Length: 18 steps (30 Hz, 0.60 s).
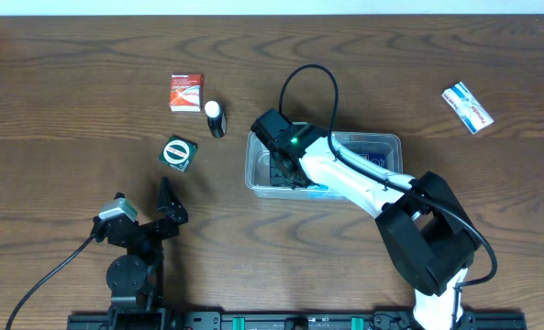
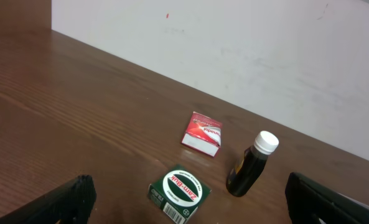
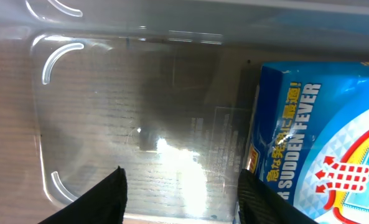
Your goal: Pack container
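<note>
Reaching in from the near side, the right arm stretches across the surface (image 1: 70, 73) and has its right hand (image 3: 181, 190) down inside the container (image 1: 386, 139), the clear tub sitting near the middle of the surface. The wrist view looks straight down into it: the two dark fingers (image 3: 106, 199) are spread wide, nothing between them but the see-through floor and the wood grain under it. Just to one side of that hand, a blue box (image 3: 315, 143) with white lettering already lies flat in the tub, right by the nearer finger. Over on the other side, the left hand (image 1: 143, 200) is raised near the front edge, its fingers also parted and gripping nothing. In front of it, outside the tub, three items cluster: a green box (image 2: 179, 194) with a round white-ringed label closest, a dark bottle (image 2: 249, 165) with a white cap standing just beside it, and a red-and-white box (image 2: 203, 132) a little further back. Well apart from all that, a white-and-blue box (image 1: 467, 107) lies alone towards the far right corner.
</note>
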Available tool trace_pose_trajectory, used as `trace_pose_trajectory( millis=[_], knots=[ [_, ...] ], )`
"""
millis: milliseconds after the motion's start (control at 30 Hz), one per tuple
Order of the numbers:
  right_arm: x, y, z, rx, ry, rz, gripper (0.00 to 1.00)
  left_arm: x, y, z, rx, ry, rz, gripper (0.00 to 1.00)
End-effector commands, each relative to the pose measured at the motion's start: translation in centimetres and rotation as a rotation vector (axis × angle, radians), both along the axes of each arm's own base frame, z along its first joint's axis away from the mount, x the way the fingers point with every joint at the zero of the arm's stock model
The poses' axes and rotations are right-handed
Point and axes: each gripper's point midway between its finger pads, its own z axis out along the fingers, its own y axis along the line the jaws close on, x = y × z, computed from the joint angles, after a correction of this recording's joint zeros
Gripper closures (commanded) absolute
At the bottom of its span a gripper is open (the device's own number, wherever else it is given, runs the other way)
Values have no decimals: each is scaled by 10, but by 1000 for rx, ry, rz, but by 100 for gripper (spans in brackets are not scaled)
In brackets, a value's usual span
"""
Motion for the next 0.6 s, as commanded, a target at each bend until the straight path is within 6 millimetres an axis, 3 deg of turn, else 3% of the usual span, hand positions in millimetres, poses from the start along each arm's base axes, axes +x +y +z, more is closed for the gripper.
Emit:
trace_pose_trajectory(
  millis=[0,233,400,567],
  knots=[
    [-3,-3,-5,-25,-1,-3,44,-1,3,-18,19,55,14,2],
    [-2,-3,-5,-26,-3,-2,30,-1,3,-18,19,55,14,2],
    [2,1,1,-19,-21,38,31,-1,3,-18,19,55,14,2],
    [11,9,23,7,-62,74,37,-1,3,-18,19,55,14,2]
  ],
)
